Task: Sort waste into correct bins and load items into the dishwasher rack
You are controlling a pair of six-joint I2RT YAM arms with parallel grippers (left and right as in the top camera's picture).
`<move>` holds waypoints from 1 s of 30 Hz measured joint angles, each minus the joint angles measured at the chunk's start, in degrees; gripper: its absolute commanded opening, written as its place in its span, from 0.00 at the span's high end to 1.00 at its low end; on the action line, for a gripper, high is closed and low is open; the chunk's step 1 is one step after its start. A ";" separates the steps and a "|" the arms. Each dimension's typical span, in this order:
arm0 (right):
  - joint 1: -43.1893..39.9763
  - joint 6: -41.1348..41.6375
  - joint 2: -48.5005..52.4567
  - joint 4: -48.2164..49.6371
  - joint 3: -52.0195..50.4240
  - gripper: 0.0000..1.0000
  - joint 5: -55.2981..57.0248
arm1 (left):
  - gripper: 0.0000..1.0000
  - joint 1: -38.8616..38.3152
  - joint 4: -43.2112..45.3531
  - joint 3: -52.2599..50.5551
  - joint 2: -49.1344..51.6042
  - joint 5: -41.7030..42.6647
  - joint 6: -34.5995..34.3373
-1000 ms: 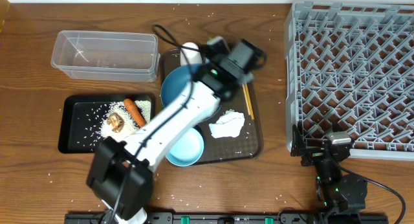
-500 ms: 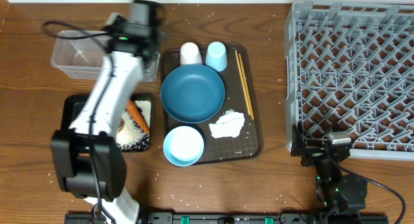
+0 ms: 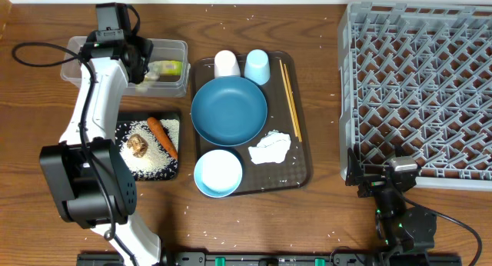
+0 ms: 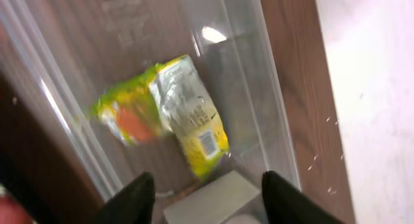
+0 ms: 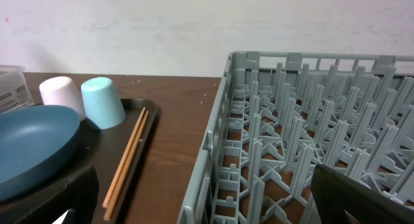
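Note:
The yellow-green wrapper lies loose inside the clear container, also showing as the wrapper from overhead. My left gripper hovers just above it, open, with nothing between its fingers. The black tray holds the carrot, brown lump and rice. The blue plate, bowl, white cup, light-blue cup and chopsticks sit on the brown serving tray. My right gripper waits open at the grey rack's near corner.
A crumpled white paper lies on the serving tray beside the plate. Rice grains are scattered over the wooden table. My left arm stretches across the black tray's left part. The table's back edge runs just behind the container.
My left arm has swung from over the serving tray to the clear container. Its jaws have opened and the wrapper now lies in the container. The right arm has not moved.

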 measured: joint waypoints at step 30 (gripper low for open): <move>0.00 0.00 0.00 0.00 0.00 0.01 0.00 | 0.30 -33.77 -28.48 -2.73 -20.79 8.76 5.33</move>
